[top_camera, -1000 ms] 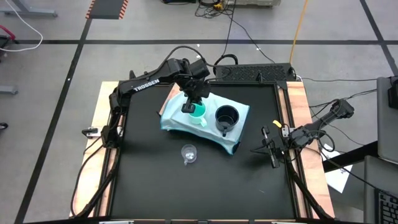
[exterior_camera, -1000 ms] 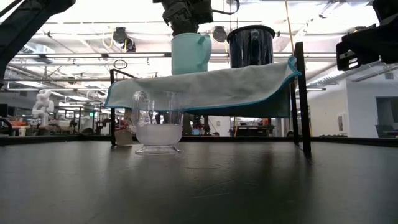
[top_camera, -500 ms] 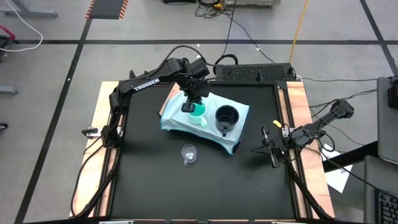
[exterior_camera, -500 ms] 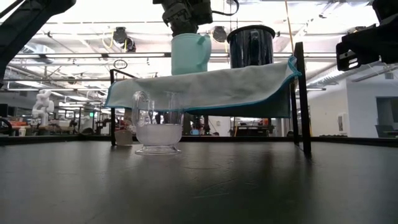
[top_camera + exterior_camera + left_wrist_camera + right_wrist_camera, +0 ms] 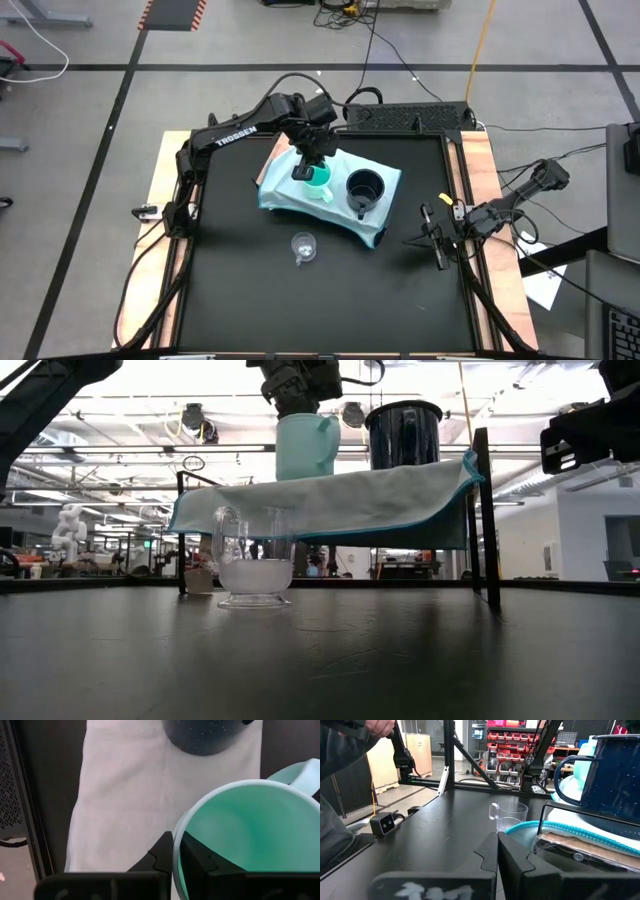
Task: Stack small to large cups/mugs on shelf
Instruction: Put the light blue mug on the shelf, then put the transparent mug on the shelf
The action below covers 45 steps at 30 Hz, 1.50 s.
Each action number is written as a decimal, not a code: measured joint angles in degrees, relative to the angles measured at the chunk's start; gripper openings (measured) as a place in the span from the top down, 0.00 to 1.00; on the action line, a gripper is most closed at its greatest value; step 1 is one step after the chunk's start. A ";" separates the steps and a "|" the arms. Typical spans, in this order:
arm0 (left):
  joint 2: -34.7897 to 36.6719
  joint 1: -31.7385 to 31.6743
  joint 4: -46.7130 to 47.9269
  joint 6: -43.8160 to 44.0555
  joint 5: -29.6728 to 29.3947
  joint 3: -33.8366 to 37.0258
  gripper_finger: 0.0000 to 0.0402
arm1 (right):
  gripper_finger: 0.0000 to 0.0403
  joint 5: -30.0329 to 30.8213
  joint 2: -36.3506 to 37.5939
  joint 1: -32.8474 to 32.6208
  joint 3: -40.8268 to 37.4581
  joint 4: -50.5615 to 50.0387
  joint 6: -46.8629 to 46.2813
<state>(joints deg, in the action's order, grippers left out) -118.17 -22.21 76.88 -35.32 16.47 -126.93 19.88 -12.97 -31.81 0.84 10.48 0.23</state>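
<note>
The teal-inside mug [image 5: 318, 181] stands upright on the light blue shelf [image 5: 285, 195], at its left part. The black mug [image 5: 364, 187] stands upright on the shelf to its right. The tiny clear glass cup [image 5: 304, 245] stands on the black tabletop in front of the shelf. My left gripper [image 5: 303, 172] is over the teal mug's far-left rim and is shut on it. My right gripper [image 5: 428, 238] hangs shut and empty near the table's right edge, clear of the cups. My left gripper holds the teal mug by its rim [image 5: 176, 851], on the side away from the white handle [image 5: 300, 772]. One finger [image 5: 196, 862] is inside the mug and one [image 5: 161, 856] is outside. The fingers come from above, pointing down. The mug stands upright with its base on the shelf [image 5: 330, 495].
The shelf stands on thin dark legs [image 5: 492, 530] above the tabletop. A black grille box [image 5: 410, 117] lies along the table's far edge. Open tabletop lies in front of the glass cup [image 5: 255, 565], toward the near edge.
</note>
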 joint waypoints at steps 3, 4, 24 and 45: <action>-0.02 0.24 0.02 0.48 0.00 0.00 0.93 | 1.00 0.00 -0.01 0.00 0.00 -0.02 0.00; -0.02 0.36 0.02 0.54 0.00 0.00 0.92 | 1.00 0.00 -0.01 0.00 0.01 0.00 0.00; -0.17 3.11 0.15 2.31 -1.81 0.09 0.62 | 1.00 0.00 0.00 0.00 0.00 0.00 -0.90; 13.49 3.60 -1.20 8.16 -4.76 0.07 0.62 | 1.00 -0.02 0.00 0.00 0.02 0.02 -0.79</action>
<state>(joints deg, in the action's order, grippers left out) -104.68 -18.61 75.68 -27.17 11.71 -126.87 19.86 -12.97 -31.81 0.86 10.50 -0.56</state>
